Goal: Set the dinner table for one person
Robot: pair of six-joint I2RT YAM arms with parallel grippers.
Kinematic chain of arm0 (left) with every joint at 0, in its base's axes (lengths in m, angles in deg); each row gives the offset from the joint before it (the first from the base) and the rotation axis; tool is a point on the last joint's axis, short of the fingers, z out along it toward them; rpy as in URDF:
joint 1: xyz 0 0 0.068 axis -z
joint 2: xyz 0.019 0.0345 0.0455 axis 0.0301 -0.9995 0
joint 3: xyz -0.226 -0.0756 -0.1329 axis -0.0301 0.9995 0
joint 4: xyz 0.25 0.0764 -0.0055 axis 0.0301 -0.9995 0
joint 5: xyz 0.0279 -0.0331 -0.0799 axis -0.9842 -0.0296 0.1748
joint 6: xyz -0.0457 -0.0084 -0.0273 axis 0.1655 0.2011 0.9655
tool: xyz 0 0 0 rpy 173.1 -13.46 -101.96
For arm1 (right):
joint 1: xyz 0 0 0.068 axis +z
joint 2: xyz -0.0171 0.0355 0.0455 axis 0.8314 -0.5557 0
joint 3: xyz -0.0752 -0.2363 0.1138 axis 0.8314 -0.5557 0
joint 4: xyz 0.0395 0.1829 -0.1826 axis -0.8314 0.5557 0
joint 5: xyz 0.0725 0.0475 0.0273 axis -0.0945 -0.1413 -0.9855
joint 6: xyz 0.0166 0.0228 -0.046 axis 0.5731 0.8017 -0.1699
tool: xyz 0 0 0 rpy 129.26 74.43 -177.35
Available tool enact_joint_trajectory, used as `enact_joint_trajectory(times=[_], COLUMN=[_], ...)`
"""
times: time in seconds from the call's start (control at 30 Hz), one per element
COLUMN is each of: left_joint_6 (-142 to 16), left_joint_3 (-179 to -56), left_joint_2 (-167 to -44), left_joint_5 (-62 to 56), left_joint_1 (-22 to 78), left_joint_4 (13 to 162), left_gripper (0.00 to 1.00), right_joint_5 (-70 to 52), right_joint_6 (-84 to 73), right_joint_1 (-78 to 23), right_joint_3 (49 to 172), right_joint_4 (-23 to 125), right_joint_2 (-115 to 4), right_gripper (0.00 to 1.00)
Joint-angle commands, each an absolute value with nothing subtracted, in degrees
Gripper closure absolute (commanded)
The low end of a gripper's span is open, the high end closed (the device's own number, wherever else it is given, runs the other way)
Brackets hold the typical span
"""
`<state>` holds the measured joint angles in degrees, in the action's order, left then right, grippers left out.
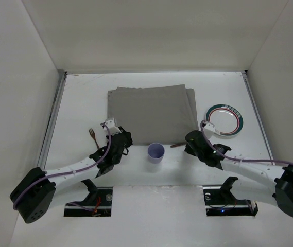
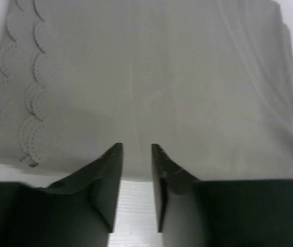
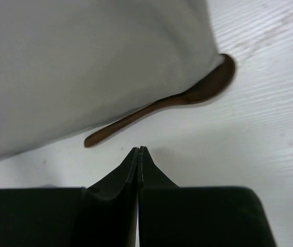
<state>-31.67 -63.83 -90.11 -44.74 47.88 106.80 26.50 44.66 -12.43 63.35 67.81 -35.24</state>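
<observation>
Fork [image 1: 91, 135] off the placemat's [image 1: 151, 113] left near corner, on bare bench [image 1: 84, 98], nobody on it. Left hand [image 2: 136, 149] sits right at the placemat's near edge, fingers spread a little with nothing between them. Cup [image 1: 156, 153] stands just off the middle of that near edge. Then the spoon [image 3: 177, 103]: it lies along the placemat's right near corner, bowl touching the cloth and maybe tucked a shade under it, handle running left along the near edge towards the cup. The right hand [image 3: 139, 149] is just short of the handle end, fingers pressed together and empty. Plate [image 1: 224, 120] waits off the placemat's right side, apart from the cloth.

My read: the spoon is the job here. That hand needs to spread first, then come down across the thin handle, not the bowl, and low enough to get under it on a flat bench. Lift away from the placemat so the cloth isn't dragged. Mind the cup nearby.

Poses now. The left arm reaches out long and low from its base towards the placemat's left near corner, wrist tipped down. The right arm mirrors it, stretched low towards the right near corner, hand angled down at the bench.
</observation>
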Motion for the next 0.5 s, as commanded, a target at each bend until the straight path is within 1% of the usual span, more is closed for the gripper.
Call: enact_joint_trajectory(times=[0.0, 0.07, 0.17, 0.23, 0.33, 0.4, 0.47], left_joint_6=[-35.3, -36.5, -36.4, -36.4, -37.8, -38.7, -38.7], left_joint_3=[-63.5, -62.5, -61.0, -60.6, -60.4, -59.6, -59.1], left_joint_2=[-89.4, -88.7, -86.6, -83.8, -75.2, -70.0, -68.3], left_joint_5=[-47.4, -47.3, -47.5, -46.9, -45.8, -46.0, -47.2], left_joint_1=[48.3, 48.4, 49.3, 49.6, 51.2, 52.1, 52.3], left_joint_4=[116.1, 118.2, 119.2, 118.9, 117.2, 117.2, 117.5], left_gripper=[0.83, 0.91, 0.95, 0.96, 0.96, 0.94, 0.92], right_joint_5=[29.4, 29.3, 26.8, 27.2, 29.1, 30.6, 31.6], right_joint_6=[43.3, 42.8, 41.0, 39.3, 37.0, 34.7, 35.1], right_joint_1=[-8.7, -7.4, -4.9, -2.1, 0.7, 0.9, -2.5], right_joint_3=[68.1, 69.3, 72.0, 74.7, 79.5, 82.0, 82.9], right_joint_4=[65.7, 66.3, 70.7, 75.6, 83.3, 86.7, 89.2], right_joint_2=[-36.4, -35.4, -33.3, -32.3, -30.4, -28.9, -26.5], right_gripper=[0.97, 0.96, 0.94, 0.92, 0.90, 0.88, 0.86])
